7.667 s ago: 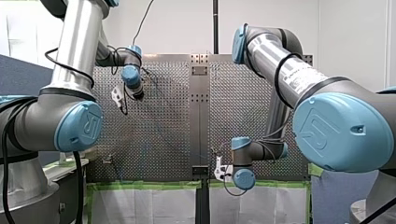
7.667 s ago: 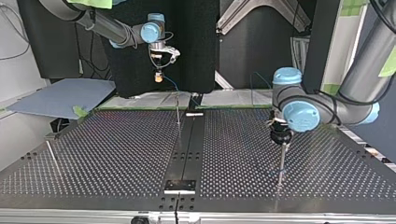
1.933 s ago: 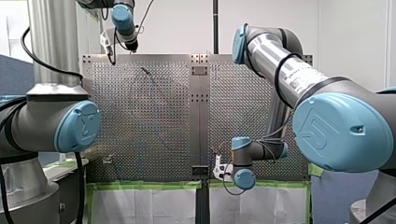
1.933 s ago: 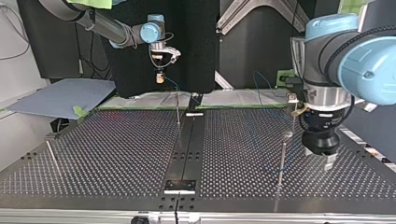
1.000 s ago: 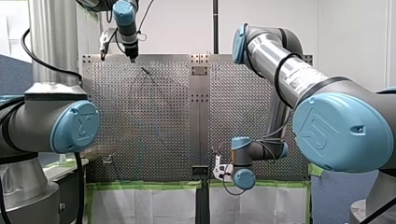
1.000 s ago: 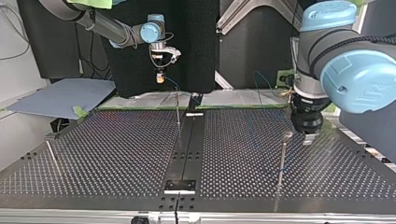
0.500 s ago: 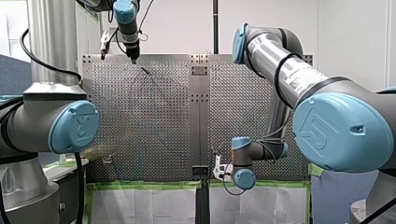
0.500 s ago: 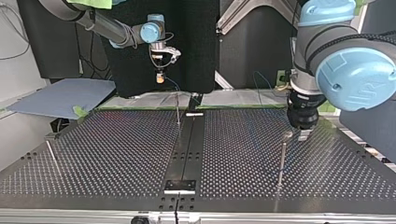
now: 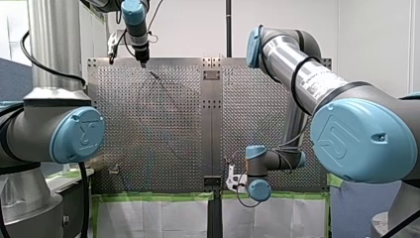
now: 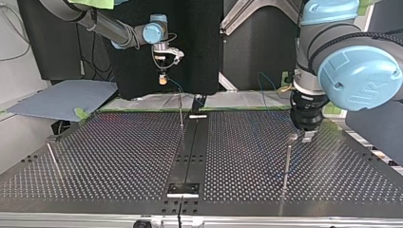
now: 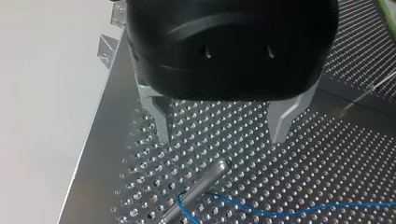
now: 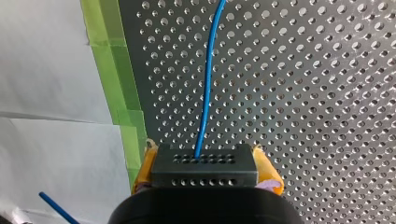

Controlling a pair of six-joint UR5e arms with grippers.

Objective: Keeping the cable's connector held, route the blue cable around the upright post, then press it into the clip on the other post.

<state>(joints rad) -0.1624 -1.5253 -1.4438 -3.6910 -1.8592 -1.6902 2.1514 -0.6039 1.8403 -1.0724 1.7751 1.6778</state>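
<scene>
In the right wrist view my right gripper (image 12: 204, 173) is shut with its yellow pads on the black connector (image 12: 204, 161). The blue cable (image 12: 208, 79) runs from the connector out over the perforated plate. Across the table my right gripper (image 10: 162, 79) hangs above the plate's far edge, near a thin upright post (image 10: 181, 112). My left gripper (image 11: 222, 133) is open and holds nothing. Its metal fingers (image 11: 161, 122) stand just above a second post (image 11: 205, 184), and the blue cable (image 11: 280, 211) loops around that post. In the top view my left gripper (image 10: 306, 134) sits right behind that post's head (image 10: 291, 138).
A third thin post (image 10: 53, 160) leans near the plate's left edge in the top view. A dark centre strip (image 10: 190, 152) splits the perforated table. Green tape (image 12: 112, 84) and white sheeting border the plate beside my right gripper. A grey board (image 10: 62, 97) lies off the table's far left corner.
In the top view my left gripper has drifted left and further back, ending close behind the post's head, still open. My right arm has not moved and keeps the connector.
</scene>
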